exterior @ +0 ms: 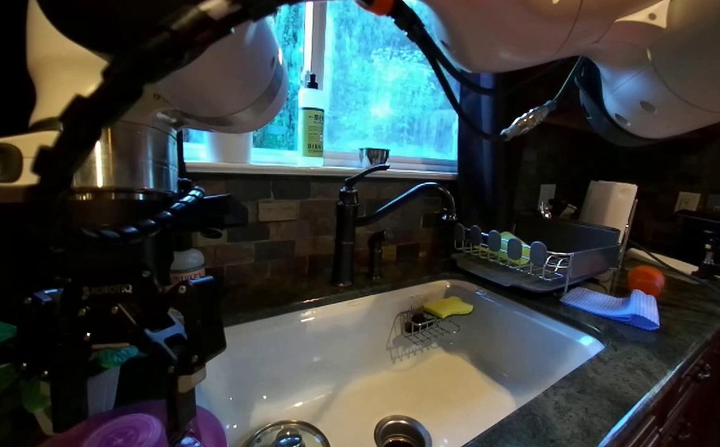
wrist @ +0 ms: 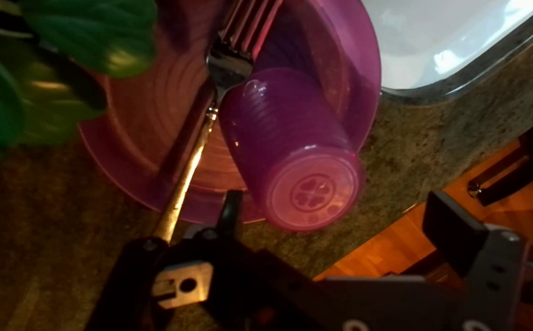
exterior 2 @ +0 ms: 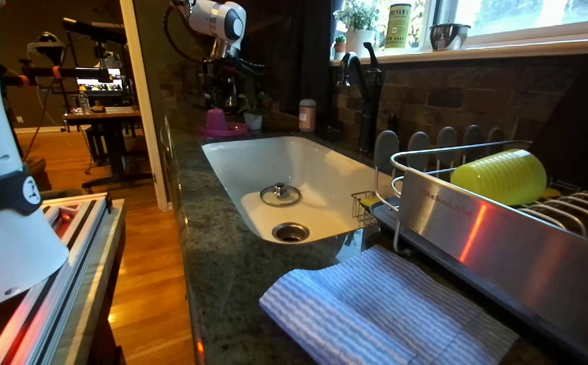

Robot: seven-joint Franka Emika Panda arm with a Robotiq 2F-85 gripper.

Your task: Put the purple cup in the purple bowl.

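Observation:
The purple cup (wrist: 284,133) stands upside down in the purple bowl (wrist: 367,78), its base facing up. In the wrist view the base overlaps the bowl's near rim. The cup (exterior 2: 216,120) and bowl (exterior 2: 233,131) show at the far end of the counter in an exterior view. In an exterior view, the cup (exterior: 128,433) and bowl (exterior: 214,428) are partly cut off at the bottom edge. My gripper (wrist: 342,220) is open and empty. It is above the cup, with its fingers apart and not visibly touching it. The cup's mouth is hidden.
A fork (wrist: 197,151) lies across the bowl beside the cup, its handle over the rim. A leafy plant (wrist: 91,37) overhangs the bowl. The white sink (exterior 2: 233,167) adjoins, holding a glass lid (exterior 2: 280,195). A faucet (exterior: 345,236) and soap bottle (exterior 2: 307,115) stand behind.

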